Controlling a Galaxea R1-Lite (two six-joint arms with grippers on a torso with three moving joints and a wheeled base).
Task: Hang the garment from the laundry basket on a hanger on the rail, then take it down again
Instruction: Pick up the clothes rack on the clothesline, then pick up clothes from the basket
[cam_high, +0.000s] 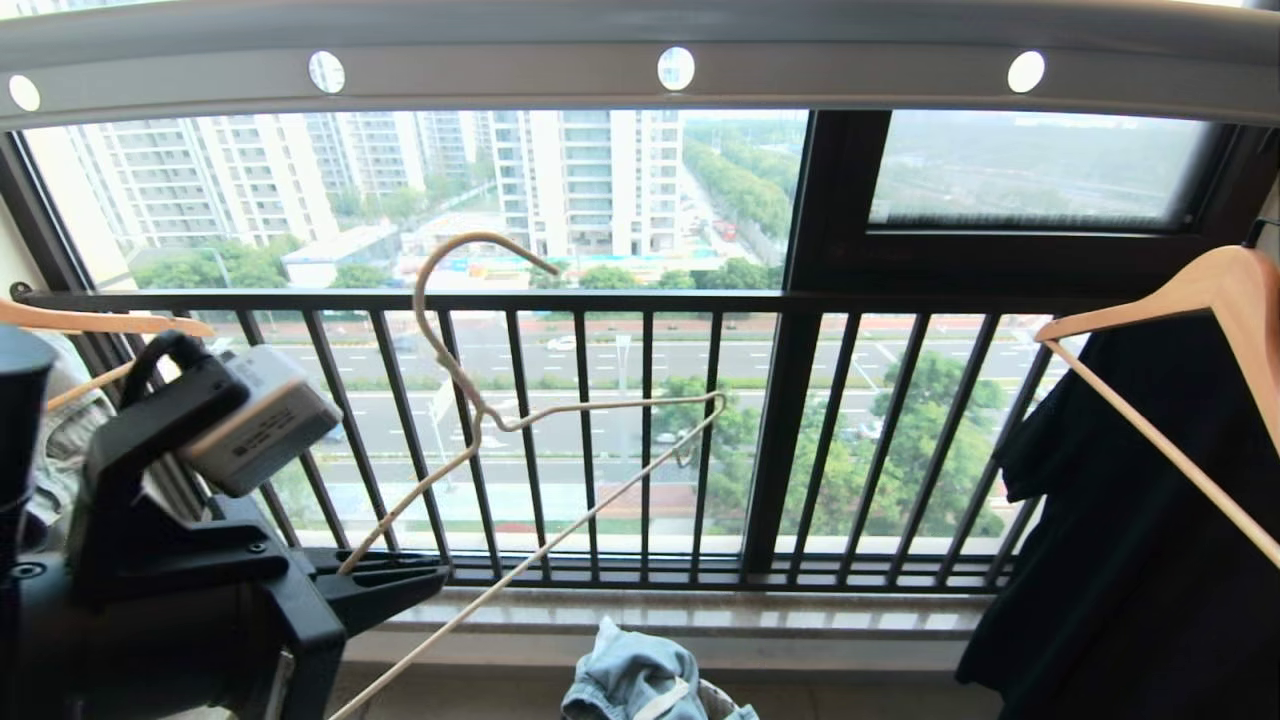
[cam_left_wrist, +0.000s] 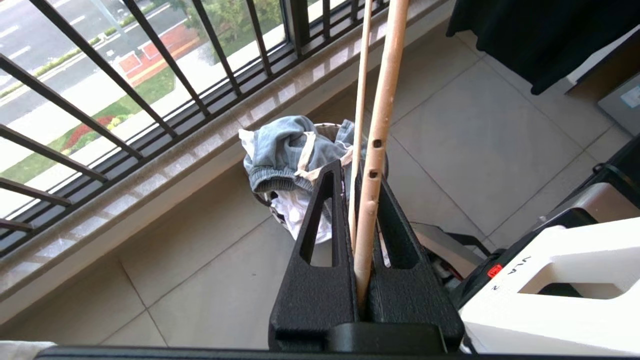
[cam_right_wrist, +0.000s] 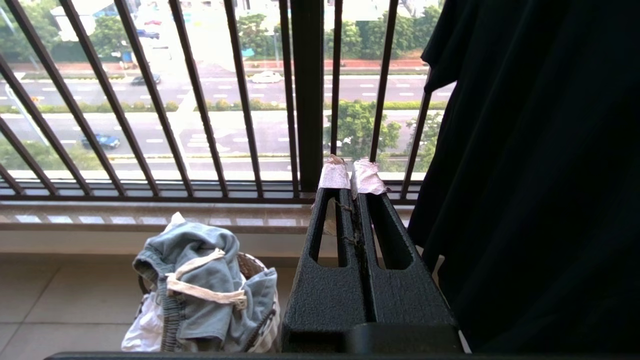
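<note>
Because the left gripper (cam_high: 400, 580), lower left of the head view, pinches the hanger (cam_high: 480, 410) only by one thin arm, it may twist loose; the garment (cam_high: 630, 680) sits in the laundry basket (cam_right_wrist: 250, 265) at bottom centre, and the right gripper (cam_right_wrist: 352, 175) is pressed together, empty.

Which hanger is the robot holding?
The thin cream wire hanger, pinched in the left gripper. The thick wooden hangers hang at the sides, one carrying a black shirt.

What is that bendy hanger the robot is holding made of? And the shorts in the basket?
The hanger in the left gripper looks like thin wire with a cream coating: it is skinny, bent, and chipped dark in spots. The shorts look like soft, faded blue-grey denim, crumpled, with a ribbed waistband and a cream cloth drawstring.
</note>
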